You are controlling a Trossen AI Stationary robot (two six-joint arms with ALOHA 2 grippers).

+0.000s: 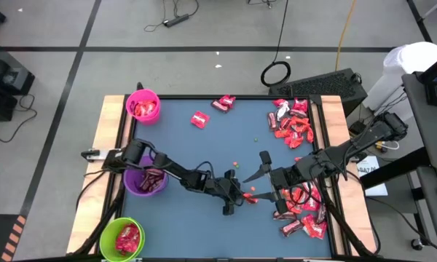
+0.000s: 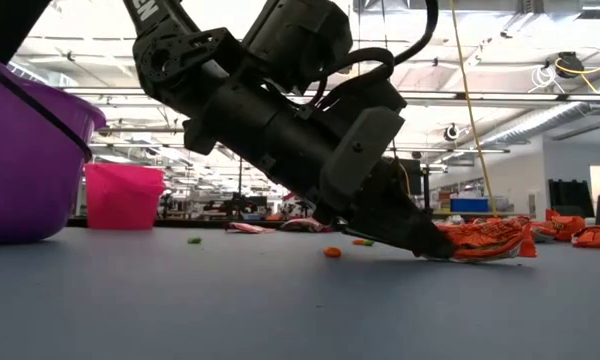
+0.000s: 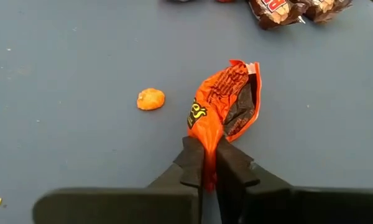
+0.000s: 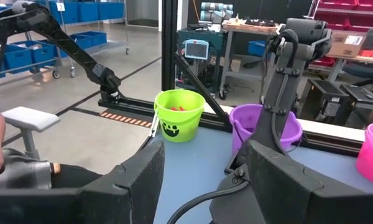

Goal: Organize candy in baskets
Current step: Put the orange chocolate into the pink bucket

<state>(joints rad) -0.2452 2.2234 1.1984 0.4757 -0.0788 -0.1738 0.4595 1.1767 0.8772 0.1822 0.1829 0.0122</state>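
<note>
My left gripper (image 3: 206, 163) reaches low over the middle of the table and is shut on an orange-red candy wrapper (image 3: 227, 102), seen in the low view as the wrapper (image 2: 490, 240) at the fingertips. My right gripper (image 1: 261, 178) hangs open above the table just right of it, holding nothing. Three baskets stand along the left edge: pink (image 1: 143, 106) at the far end, purple (image 1: 146, 180) in the middle, green (image 1: 122, 239) at the near end, each with candy inside. More candy lies in piles at the right (image 1: 291, 127), (image 1: 306, 211). My left gripper pinches the candy wrapper's crumpled end (image 3: 205, 138) between its two fingertips. The fingers slant down at it from the table's left. The rest of the wrapper (image 2: 500, 245) stretches away from the fingers and lies on the table.
A small orange speck (image 3: 150, 99) lies beside the held candy. Loose candies sit near the far edge (image 1: 199, 119), (image 1: 223, 103). Brown-wrapped pieces (image 3: 280, 11) lie just beyond the gripper. The blue mat between the baskets and the piles is otherwise bare but for a few more small green and orange bits.
</note>
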